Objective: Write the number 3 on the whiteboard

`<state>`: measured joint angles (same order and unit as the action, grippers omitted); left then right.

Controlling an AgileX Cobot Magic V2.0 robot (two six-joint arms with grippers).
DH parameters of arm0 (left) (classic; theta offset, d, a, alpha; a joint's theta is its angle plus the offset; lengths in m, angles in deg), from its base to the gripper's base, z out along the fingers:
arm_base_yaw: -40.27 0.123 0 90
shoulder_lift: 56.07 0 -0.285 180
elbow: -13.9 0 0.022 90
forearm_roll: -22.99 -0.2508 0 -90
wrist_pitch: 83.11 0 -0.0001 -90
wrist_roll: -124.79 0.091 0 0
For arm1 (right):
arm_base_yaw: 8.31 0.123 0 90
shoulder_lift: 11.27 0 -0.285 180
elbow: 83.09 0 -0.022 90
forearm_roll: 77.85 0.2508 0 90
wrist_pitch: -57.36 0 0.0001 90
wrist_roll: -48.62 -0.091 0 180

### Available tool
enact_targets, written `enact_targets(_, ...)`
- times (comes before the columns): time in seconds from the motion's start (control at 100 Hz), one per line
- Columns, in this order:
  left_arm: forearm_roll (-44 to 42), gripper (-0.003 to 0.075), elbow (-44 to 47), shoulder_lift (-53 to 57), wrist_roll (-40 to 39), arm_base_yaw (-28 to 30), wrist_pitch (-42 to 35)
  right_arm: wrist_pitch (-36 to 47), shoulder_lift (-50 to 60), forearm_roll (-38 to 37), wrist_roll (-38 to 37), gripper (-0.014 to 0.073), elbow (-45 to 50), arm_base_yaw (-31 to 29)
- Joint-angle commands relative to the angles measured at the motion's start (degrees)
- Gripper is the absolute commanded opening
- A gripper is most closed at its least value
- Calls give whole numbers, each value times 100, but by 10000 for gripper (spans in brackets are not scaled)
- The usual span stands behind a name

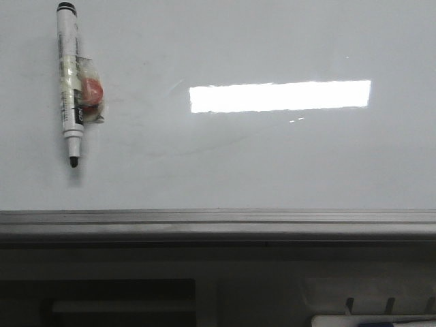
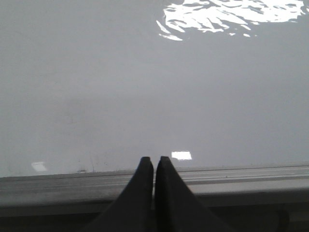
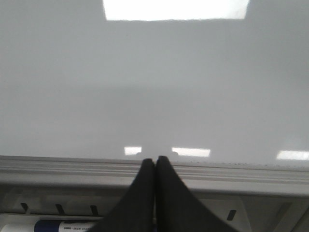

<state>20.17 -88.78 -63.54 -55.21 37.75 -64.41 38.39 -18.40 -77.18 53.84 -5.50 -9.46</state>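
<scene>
The whiteboard (image 1: pixel 272 163) fills the front view, glossy white-grey with a bright rectangular glare and faint smudges; no number 3 shows on it. A white marker (image 1: pixel 70 82) with a black tip pointing down sticks to the board at upper left, with a red magnet (image 1: pixel 92 92) taped beside it. Neither gripper shows in the front view. My left gripper (image 2: pixel 154 160) is shut and empty over the board's bottom rail (image 2: pixel 241 181). My right gripper (image 3: pixel 155 160) is shut and empty over the rail (image 3: pixel 241 171).
The grey metal rail (image 1: pixel 218 221) runs along the board's bottom edge. Below it is a tray (image 1: pixel 371 320) at lower right holding a marker with a blue band (image 3: pixel 63 225).
</scene>
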Motion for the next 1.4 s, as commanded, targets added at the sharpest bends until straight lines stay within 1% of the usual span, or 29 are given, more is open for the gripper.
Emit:
enact_targets(0.0, -123, -21, 50, 131, 0, 34, -400, 66, 87, 36, 49, -62, 177, -31)
enact_targets(0.32, -123, -21, 50, 131, 0, 34, -400, 66, 87, 54, 34, -62, 177, -31)
enact_targets(0.45, -49, -21, 50, 131, 0, 34, -693, 88, 87, 833, -6, -62, 177, -31)
enact_targets(0.51, -49, -21, 50, 131, 0, 34, -881, 125, 87, 1057, -6, -62, 177, -31)
enact_targets(0.8, -49, -21, 50, 131, 0, 34, -966, 456, 87, 1068, -6, -62, 177, -31)
enact_targets(0.9, -49, -21, 50, 131, 0, 34, -1027, 426, 76, 1083, -6, -62, 177, -31)
enact_targets(0.98, 206, -21, 50, 131, 0, 34, -1399, 360, 76, 1357, -6, -62, 177, -31)
enact_targets(1.05, 695, -21, 50, 131, 0, 34, -1771, 372, 76, 1483, -6, -61, 177, -31)
enact_targets(1.11, 708, -21, 50, 131, 0, 50, -1904, 381, 76, 1497, -6, -61, 177, -31)
enact_targets(1.22, 755, -21, -52, 131, 0, 60, -1643, 381, 76, 1984, -6, -61, 177, -31)
enact_targets(1.26, 927, -21, -111, 118, -50, 60, -1534, 358, 76, 2260, -6, -61, 177, -31)
enact_targets(1.3, 1320, -21, -166, 94, -50, 60, -1573, 327, 76, 2457, -6, -61, 177, -31)
enact_targets(1.34, 1578, -21, -251, 45, -50, 60, -1574, 300, 76, 2545, -6, -61, 177, -31)
enact_targets(1.39, 1633, -21, -392, -11, -50, 60, -1489, 422, 76, 2546, -6, -61, 177, -31)
